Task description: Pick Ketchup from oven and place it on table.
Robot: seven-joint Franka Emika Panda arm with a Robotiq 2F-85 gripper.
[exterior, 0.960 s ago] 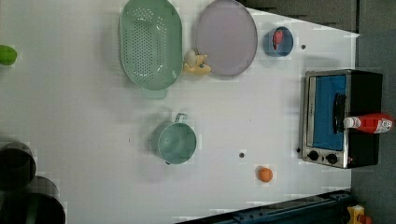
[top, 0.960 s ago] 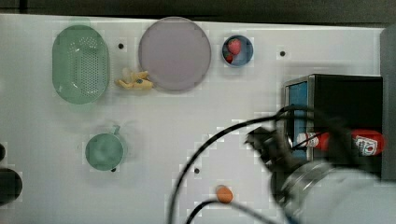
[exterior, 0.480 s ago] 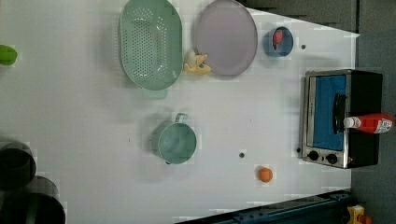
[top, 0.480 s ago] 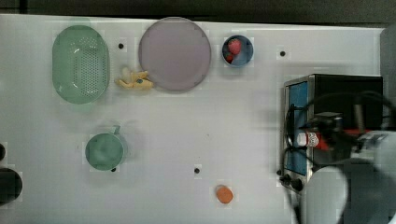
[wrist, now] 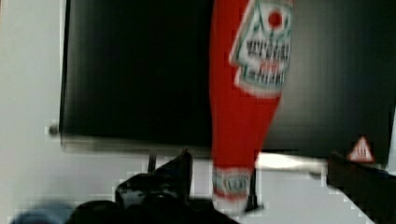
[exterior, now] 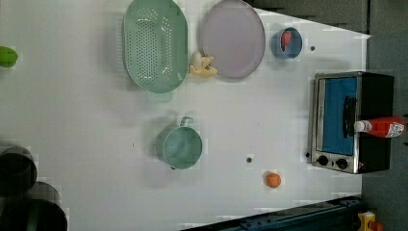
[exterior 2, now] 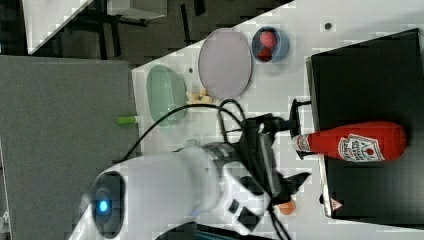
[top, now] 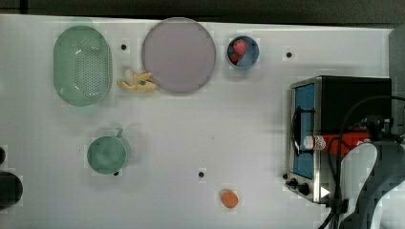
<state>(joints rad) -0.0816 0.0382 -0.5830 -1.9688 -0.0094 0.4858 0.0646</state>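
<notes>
Top view: one ketchup bottle (top: 334,142) lies on top of the one oven (top: 341,133), not yet lifted; the desk (top: 200,124) placement remains.

Left view: one orange fruit (exterior: 273,180), one cup (exterior: 182,147).

Right view: the pincer (exterior 2: 295,150) stands wide, empty, near the cap.

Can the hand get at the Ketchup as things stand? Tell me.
Probably yes. The Ketchup lies on its side on top of the oven, nothing over it, and the open hand is at its cap end.
</notes>
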